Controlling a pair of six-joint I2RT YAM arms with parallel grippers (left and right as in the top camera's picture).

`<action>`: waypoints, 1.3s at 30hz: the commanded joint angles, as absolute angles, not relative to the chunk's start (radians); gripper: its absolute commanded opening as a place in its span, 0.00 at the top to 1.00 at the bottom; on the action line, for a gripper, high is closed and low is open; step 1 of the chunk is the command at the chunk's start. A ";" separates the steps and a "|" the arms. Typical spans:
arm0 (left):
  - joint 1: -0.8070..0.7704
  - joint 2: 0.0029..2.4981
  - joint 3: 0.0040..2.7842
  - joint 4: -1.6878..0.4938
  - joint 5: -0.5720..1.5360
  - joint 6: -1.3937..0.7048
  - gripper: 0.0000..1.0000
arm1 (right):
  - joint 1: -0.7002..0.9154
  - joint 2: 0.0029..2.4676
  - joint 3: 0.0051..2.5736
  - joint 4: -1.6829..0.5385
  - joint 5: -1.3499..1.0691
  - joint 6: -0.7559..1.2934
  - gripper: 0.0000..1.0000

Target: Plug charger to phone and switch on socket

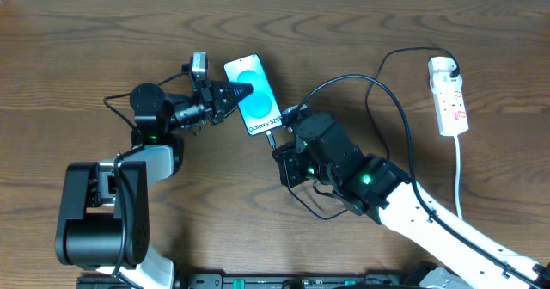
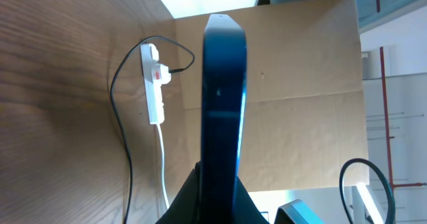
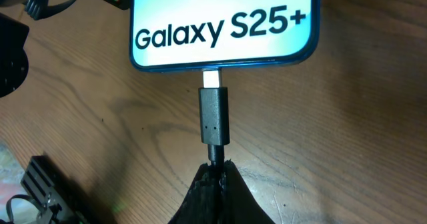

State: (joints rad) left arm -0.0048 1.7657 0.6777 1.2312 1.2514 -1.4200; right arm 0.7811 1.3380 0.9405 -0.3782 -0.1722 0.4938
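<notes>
At the bottom edge of the phone (image 3: 223,17), right tool (image 3: 215,167) pinches the charger (image 3: 215,117), silver tip (image 3: 212,79) showing, so not seated imo. Left tool (image 2: 213,201) clamps the phone's side. Push straight, no wiggling.

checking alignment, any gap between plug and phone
No, the metal tip of the plug meets the bottom edge of the phone.

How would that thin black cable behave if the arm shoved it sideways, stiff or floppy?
Probably floppy: the charger lies in loose curves across the table, so a push would likely just reshape a loop. Its connector looks rigid, probably why the right gripper pinches just behind it.
</notes>
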 commanded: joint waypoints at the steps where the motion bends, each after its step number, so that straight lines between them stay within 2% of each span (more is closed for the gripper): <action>1: -0.004 1.756 0.708 1.246 1.273 -1.441 0.93 | 0.787 1.342 0.949 -0.377 -0.178 0.509 0.99; 39: -0.004 1.756 0.708 1.246 1.302 -1.361 0.93 | 0.786 1.343 0.949 -0.346 -0.144 0.508 0.99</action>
State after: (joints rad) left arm -0.0036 1.7657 0.6777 1.2316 1.2583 -1.3857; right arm 0.7811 1.3380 0.9405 -0.3687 -0.1787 0.4938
